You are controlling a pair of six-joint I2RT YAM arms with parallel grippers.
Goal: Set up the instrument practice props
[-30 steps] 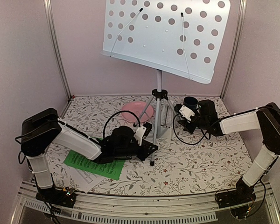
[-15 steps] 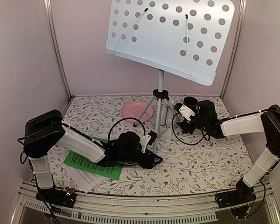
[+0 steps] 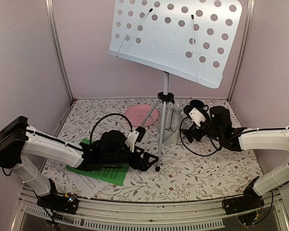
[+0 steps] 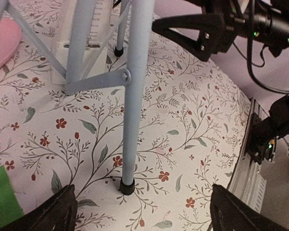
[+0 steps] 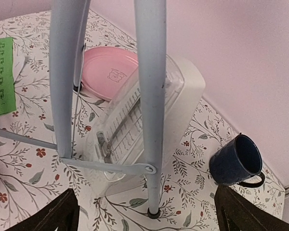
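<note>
Two grippers are seen from above flanking the upright, pale perforated music stand (image 3: 180, 65) mid-table, the left gripper (image 3: 147, 147) nearer its front leg (image 3: 160, 144). From the left wrist, that steep leg (image 4: 135, 96) is framed untouched between released fingers (image 4: 58, 211). From the right wrist, the right gripper (image 5: 144, 219) is likewise spread around a rear leg (image 5: 151, 96).

So the music stand (image 3: 164, 103) sits mid table (image 3: 207, 168) on its tripod, with the metronome (image 5: 185, 94) tucked in between the legs toward the back. The plate (image 3: 141, 114) lies behind the stand on the left, the mug (image 3: 197, 104) behind it on the right. Front left, the upper music sheet (image 3: 106, 173) lies on the lower music sheet (image 3: 86, 185), which pokes out at the near edge
</note>
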